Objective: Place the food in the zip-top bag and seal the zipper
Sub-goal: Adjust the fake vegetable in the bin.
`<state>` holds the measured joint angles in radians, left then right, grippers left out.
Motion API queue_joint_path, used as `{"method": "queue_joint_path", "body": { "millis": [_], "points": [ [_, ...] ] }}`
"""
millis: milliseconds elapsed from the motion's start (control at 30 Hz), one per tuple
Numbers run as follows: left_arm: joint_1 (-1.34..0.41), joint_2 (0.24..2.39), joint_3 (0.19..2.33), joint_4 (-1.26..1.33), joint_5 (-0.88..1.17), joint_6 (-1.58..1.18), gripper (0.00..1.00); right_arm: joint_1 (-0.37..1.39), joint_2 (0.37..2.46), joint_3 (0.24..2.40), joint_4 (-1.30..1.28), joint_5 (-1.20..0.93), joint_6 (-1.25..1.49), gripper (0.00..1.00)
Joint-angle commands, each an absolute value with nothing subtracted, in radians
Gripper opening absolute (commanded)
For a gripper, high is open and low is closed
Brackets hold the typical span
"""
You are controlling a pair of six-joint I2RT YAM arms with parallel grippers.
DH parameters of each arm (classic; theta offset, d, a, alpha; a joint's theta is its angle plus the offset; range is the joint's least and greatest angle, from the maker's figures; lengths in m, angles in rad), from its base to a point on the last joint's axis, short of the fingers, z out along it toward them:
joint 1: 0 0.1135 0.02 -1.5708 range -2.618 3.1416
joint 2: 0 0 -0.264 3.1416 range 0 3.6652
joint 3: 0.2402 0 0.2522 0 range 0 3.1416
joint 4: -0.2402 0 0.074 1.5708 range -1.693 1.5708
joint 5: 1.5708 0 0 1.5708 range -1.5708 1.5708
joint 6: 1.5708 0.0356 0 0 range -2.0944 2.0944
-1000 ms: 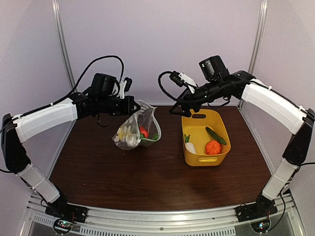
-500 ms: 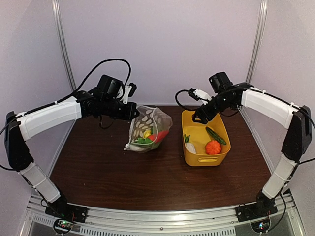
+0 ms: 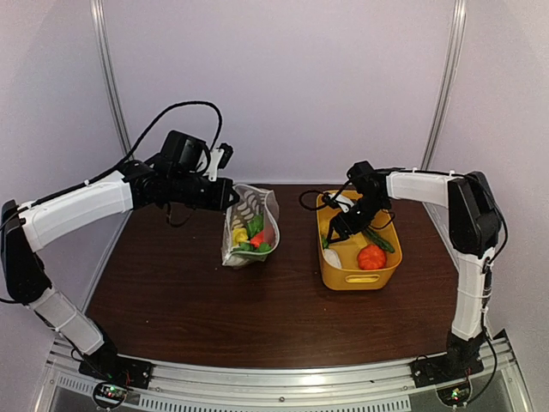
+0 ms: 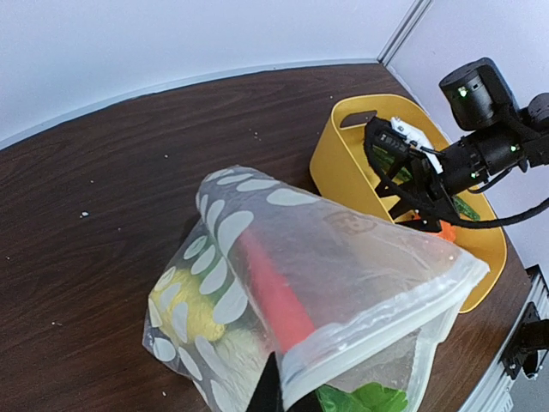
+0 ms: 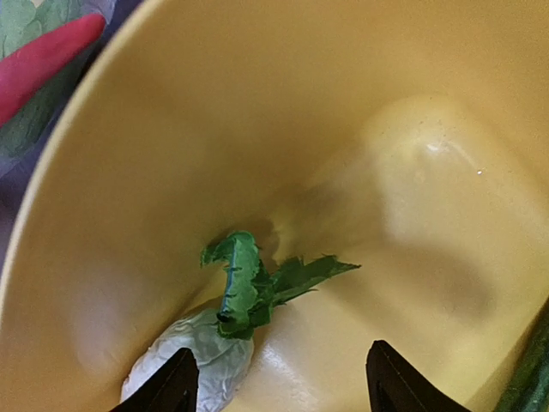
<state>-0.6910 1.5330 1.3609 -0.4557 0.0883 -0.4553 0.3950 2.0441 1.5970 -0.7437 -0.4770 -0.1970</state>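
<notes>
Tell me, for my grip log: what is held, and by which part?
Left gripper pinches the clear white-dotted plastic bag by its mouth edge; right gripper, open in the yellow plastic basket, holds nothing.

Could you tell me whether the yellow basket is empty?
No, a radish, an orange piece and a cucumber lie inside the basket.

Left: zip-top bag (image 3: 249, 225); right: basket (image 3: 352, 276), radish (image 5: 196, 357) inside near left wall.

dark wooden table (image 3: 171, 300) stands before pale lilac walls (image 3: 283, 77) with metal corner posts (image 3: 110, 77).
</notes>
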Motion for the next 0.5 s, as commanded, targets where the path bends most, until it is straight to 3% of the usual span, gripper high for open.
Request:
{"method": "queue_joint_path", "body": {
  "millis": [0,300,467],
  "points": [
    [-0.687,1.495,1.342,-0.428,0.065,-0.461,0.00,0.396,2.040,1.574,-0.713,-0.555,-0.131,0.68],
    [-0.687,1.510,1.350,-0.433,0.066,-0.463,0.00,0.402,2.119,1.595,-0.679,-0.623,-0.064,0.65],
    [-0.687,1.509,1.358,-0.439,0.057,-0.464,0.00,0.402,2.142,1.594,-0.640,-0.634,-0.038,0.50]
  ]
}}
